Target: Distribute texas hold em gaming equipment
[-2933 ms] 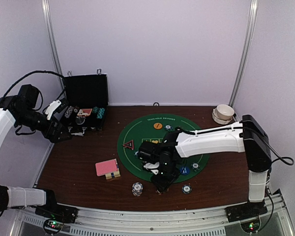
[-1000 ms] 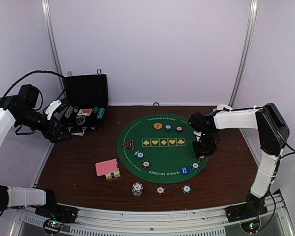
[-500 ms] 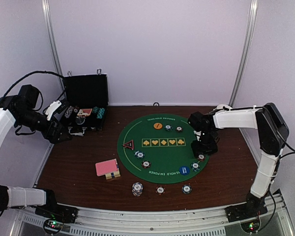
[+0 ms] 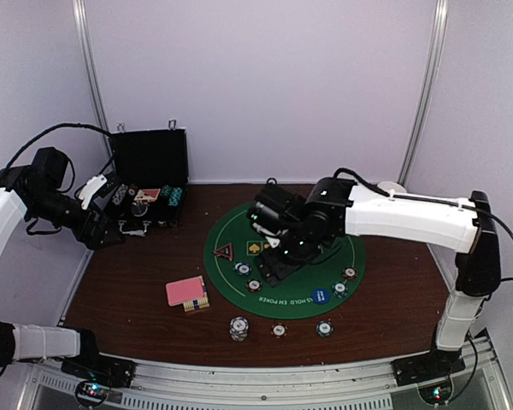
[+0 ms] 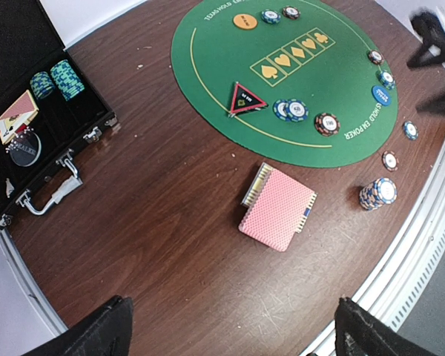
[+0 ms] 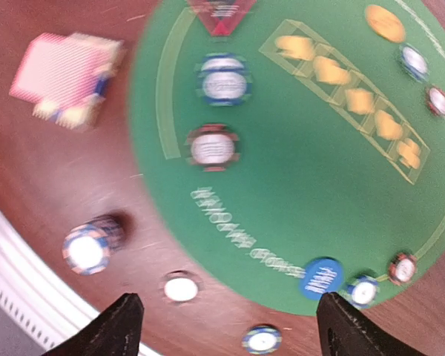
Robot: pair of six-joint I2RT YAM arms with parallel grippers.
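On table (image 4: 128,282), at centre: mat (image 5: 215,67). At rear left corner, off mat: case (image 4: 150,158). On left part of mat: triangle marker (image 4: 223,251), with chips (image 4: 243,268) just in front and right of it. On table, in front-left of mat and apart from it: cards (image 4: 186,291). In front of mat, right of cards: chip stack (image 4: 238,327); further right, along mat's front edge: two single chips (image 4: 279,330).

Pretty plain setup: a dark brown wood tabletop (image 4: 128,282), a bit scuffed up close, boxed in by a pale lavender-white back wall (image 4: 256,85) and side walls (image 4: 26,68). Two slim metal posts (image 4: 89,77) run up the back corners. A ribbed metal rail (image 4: 265,387) lines the near edge. The light's soft and even.
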